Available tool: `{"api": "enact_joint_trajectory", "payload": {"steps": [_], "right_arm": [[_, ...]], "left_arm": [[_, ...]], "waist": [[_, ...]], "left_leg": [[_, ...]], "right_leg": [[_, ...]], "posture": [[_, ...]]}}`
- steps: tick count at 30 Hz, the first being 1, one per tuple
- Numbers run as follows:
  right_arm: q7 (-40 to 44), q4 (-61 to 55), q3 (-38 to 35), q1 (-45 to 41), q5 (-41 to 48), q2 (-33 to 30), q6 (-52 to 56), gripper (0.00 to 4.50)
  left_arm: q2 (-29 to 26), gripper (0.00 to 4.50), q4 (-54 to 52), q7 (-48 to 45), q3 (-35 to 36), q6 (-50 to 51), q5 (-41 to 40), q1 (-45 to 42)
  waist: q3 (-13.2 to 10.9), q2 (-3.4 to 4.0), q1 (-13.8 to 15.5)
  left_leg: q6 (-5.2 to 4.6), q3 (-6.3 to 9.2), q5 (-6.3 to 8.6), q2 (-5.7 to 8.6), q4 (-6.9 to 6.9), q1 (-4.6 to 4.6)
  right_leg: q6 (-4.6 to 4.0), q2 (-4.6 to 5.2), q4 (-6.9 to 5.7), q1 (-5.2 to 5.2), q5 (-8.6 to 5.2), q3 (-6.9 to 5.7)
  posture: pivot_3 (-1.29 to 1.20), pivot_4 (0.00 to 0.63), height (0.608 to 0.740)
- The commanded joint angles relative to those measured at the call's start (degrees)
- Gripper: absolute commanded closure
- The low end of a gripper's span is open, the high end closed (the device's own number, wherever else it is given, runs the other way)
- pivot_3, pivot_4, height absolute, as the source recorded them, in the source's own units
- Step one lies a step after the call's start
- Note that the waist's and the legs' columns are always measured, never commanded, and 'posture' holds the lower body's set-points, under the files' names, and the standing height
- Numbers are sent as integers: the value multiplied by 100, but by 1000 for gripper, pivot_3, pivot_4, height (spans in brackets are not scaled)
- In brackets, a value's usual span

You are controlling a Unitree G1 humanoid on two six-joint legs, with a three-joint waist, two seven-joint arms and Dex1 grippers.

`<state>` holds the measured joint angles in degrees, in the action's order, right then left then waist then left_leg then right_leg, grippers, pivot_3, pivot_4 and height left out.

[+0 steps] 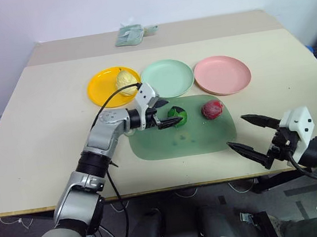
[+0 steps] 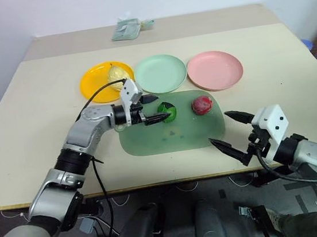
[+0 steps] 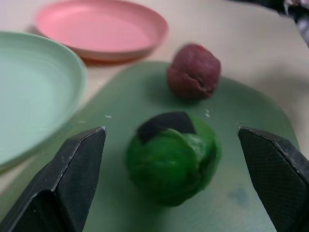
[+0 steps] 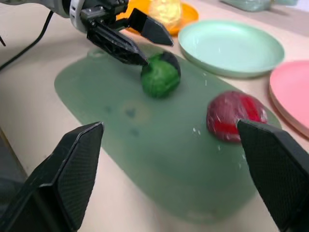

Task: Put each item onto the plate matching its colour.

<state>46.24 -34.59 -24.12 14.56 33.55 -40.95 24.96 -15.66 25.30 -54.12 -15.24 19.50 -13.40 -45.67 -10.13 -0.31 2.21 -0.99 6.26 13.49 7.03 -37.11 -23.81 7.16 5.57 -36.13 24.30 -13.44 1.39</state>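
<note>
The pale yellow item [image 1: 125, 79] lies on the orange-yellow plate [image 1: 102, 89]. To its right stand the mint green plate [image 1: 167, 78] and the pink plate [image 1: 223, 76], both bare. On the translucent green mat [image 1: 173, 142] lie the dark green item [image 1: 178, 116] and, further right, the dark red item [image 1: 212, 109]. My left gripper [image 1: 168, 112] is open and points right, its fingers [image 3: 72, 179] either side of the green item [image 3: 174, 162] without touching it. My right gripper [image 1: 235, 131] is open and holds nothing, near the table's front edge to the right of the mat.
A small folded greenish packet [image 1: 131, 35] lies at the back of the beige table [image 1: 45, 138]. The left arm's black cable [image 1: 107, 101] arcs over the yellow plate's near rim. The table's front edge runs just below the mat.
</note>
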Motion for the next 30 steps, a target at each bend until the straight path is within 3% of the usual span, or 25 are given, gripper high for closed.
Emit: {"api": "enact_joint_trajectory", "payload": {"steps": [1, 4, 5, 7, 10, 14, 21, 28, 30], "right_arm": [[-153, -409, -307, 165, 135, 104, -106, 0], [-261, -540, -381, 283, 160, 146, -94, 0], [-283, -583, -409, 322, 175, 153, -89, 0], [-326, -661, -446, 384, 204, 162, -74, 0], [-403, -733, -458, 421, 234, 156, -55, 0], [-527, -780, -353, 298, 237, 142, -27, 0], [-1007, -450, 321, -784, 52, 201, 101, 0], [-1224, -310, 874, -1383, -77, 232, 206, 0], [-1254, -304, 955, -1498, -76, 229, 259, 0]], "left_arm": [[195, 41, 420, -47, -108, -414, 311, -365], [417, 41, 969, 7, -142, -701, 539, -560], [496, 275, 1098, 35, -102, -778, 566, -609], [597, 902, 1216, 47, -12, -851, 567, -663], [655, 2331, 1308, 182, 108, -856, 592, -713], [866, 2331, 1772, 965, 544, -833, 532, -1052], [1458, 2331, 3938, 3020, 1805, -1440, 313, -2685], [1684, 2331, 4990, 3412, 2240, -1684, 451, -3201], [1703, 1687, 5084, 3466, 2203, -1707, 592, -3185]], "waist": [[-1, -1, 5], [-1, -2, 20], [-1, -2, 13], [-1, -2, 9], [-1, -2, 0], [-3, -5, 12], [-8, -14, 12], [-7, -11, -1], [-7, -12, -1]], "left_leg": [[0, 0, 0, 0, 0, 0], [-3, 1, 1, 1, -2, -1], [-4, 1, 2, 1, -3, -1], [-5, 0, 3, 1, -3, -1], [-5, 1, 3, 0, -2, -1], [-5, 1, 3, 0, -3, -1], [-7, 2, 3, 3, -17, -9], [-2, -1, 0, 6, -8, -10], [-4, -1, 1, 6, -10, -10]], "right_leg": [[0, 1, 0, 0, 0, 0], [1, 2, 2, -3, 0, -2], [1, 2, 3, -4, 0, -2], [2, 2, 3, -4, -1, -2], [3, 1, 2, -2, -1, -2], [3, 1, 2, -2, -1, -2], [12, 1, 3, -3, 2, -9], [19, 1, 1, 2, -2, -8], [19, 1, 0, 3, -2, -8]], "posture": [[0, 150, 740], [0, 150, 740], [0, 150, 740], [0, 150, 740], [0, 150, 740], [0, 150, 740], [0, 150, 740], [0, 150, 740], [0, 150, 740]]}}
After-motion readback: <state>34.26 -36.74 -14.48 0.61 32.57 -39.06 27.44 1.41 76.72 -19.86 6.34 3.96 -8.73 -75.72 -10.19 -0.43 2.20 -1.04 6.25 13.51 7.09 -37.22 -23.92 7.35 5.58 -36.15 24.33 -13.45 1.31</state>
